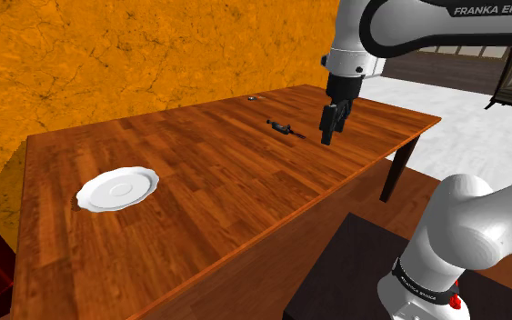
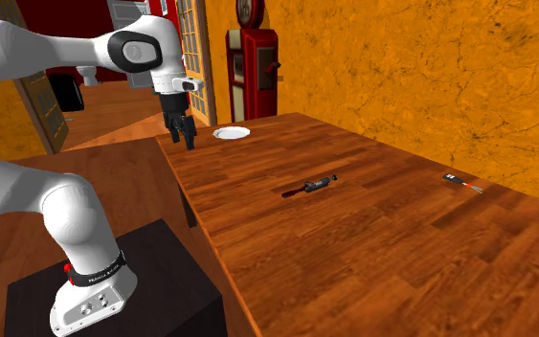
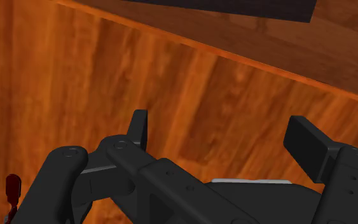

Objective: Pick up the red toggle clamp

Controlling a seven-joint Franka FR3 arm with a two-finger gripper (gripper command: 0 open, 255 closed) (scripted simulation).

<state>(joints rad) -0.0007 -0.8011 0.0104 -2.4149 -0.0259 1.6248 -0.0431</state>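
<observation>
Gripper (image 3: 220, 130): black; its two fingers (image 3: 139, 127) stand wide apart with nothing between them, over bare wood.
Gripper position: it hangs above the table (image 1: 199, 164) near the edge that faces the stand (image 1: 358, 273).
Dark red piece (image 3: 12, 188): seen low beside the gripper's body in the wrist view; what it is cannot be told.
Arm (image 1: 399, 27): white, bearing "FRANKA EMIKA" in white letters on a dark band.
Base band (image 2: 95, 276): black ring with white writing at the arm's foot, too small to read.
Clamp (image 1: 284, 128): a small dark tool, reddish at one end in the second exterior view, lying flat on the table. It is near the gripper, on the shoulder view's left of it, and not touching it.
Plate (image 1: 117, 189): white with a wavy rim, flat on the table, well apart from the clamp.
Small tool (image 2: 463, 181): partly red, near the table edge by the orange wall (image 1: 135, 55).
</observation>
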